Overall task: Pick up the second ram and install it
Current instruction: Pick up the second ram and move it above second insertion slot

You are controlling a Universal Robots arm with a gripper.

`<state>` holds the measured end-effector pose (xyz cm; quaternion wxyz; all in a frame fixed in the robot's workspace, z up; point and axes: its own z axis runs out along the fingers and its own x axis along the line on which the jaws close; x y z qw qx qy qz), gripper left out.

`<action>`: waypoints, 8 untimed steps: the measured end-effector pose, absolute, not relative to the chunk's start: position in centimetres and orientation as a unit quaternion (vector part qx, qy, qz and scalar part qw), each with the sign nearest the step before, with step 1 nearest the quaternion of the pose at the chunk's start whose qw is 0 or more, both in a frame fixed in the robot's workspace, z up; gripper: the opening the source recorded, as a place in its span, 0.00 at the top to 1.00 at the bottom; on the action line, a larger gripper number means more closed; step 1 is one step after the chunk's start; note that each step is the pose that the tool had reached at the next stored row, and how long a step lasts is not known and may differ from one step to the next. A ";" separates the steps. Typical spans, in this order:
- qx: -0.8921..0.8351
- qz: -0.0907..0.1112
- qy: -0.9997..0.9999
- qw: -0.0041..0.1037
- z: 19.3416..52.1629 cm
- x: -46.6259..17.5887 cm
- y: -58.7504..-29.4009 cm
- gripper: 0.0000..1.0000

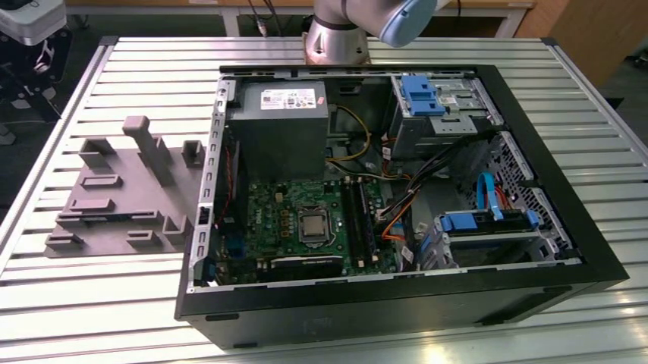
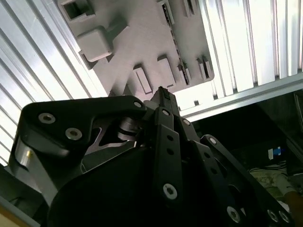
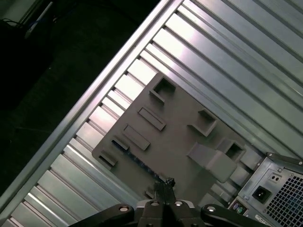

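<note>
The shut, empty gripper [image 3: 166, 183] hangs over the grey holder [image 3: 180, 137], where the second ram [image 3: 119, 144] seems not yet picked up.

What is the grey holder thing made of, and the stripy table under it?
Grey holder: looks like matte plastic, dull even grey with blocky moulded shapes. Table: likely bare metal, perhaps aluminium; its ribbed slats shine and reflect light.

arm [image 1: 339, 34]: cut off by exterior view's far edge | gripper [image 2: 162, 93]: body cropped in both wrist views | grey holder [image 2: 147, 47]: near part hidden behind gripper | computer case [image 3: 274, 189]: one corner, cropped | slot rails [image 1: 357, 216]: too small to tell whether filled
</note>
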<state>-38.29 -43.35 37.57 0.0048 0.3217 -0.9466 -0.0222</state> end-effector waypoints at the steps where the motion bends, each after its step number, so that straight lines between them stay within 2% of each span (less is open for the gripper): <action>1: 0.322 -0.022 -0.947 0.005 37.6 -38.3 -43.3 0.89; 8: 0.323 -0.022 -0.946 0.005 37.6 -38.3 -43.4 0.89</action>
